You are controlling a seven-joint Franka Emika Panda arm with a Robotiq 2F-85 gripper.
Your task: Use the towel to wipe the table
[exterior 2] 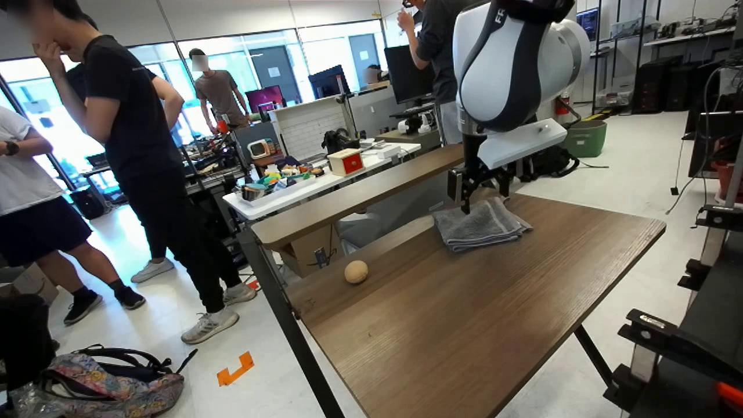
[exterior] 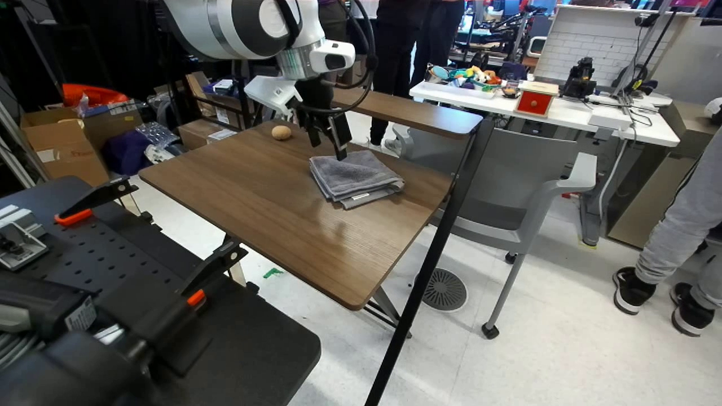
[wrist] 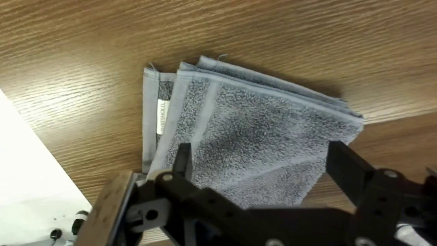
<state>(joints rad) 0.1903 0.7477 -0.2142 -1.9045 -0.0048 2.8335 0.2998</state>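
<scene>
On brown wood-grain rectangular worktop (exterior: pixel 254 175): grey folded terry towel (exterior: pixel 358 175). Black two-fingered gripper (wrist: pixel 259 150) over it, jaws wide apart, nothing held; towel contact unclear. Likely risk: shallow pinch catching top fold only, loose layers slipping out.

- Towel (wrist: pixel 252 130): a grey terry cloth folded into a roughly square pad, its layers stacked unevenly.
- A paler band crosses the towel near one side; there a lower layer juts out, bearing a white label with dark lettering.
- It lies flat on the table (exterior: pixel 254 186), a little rumpled on top, skewed to the table's edges and nearer one long edge than the other.
- Table: rectangular, with a brown wood-grain top and rounded corners, standing upright on thin black legs.
</scene>
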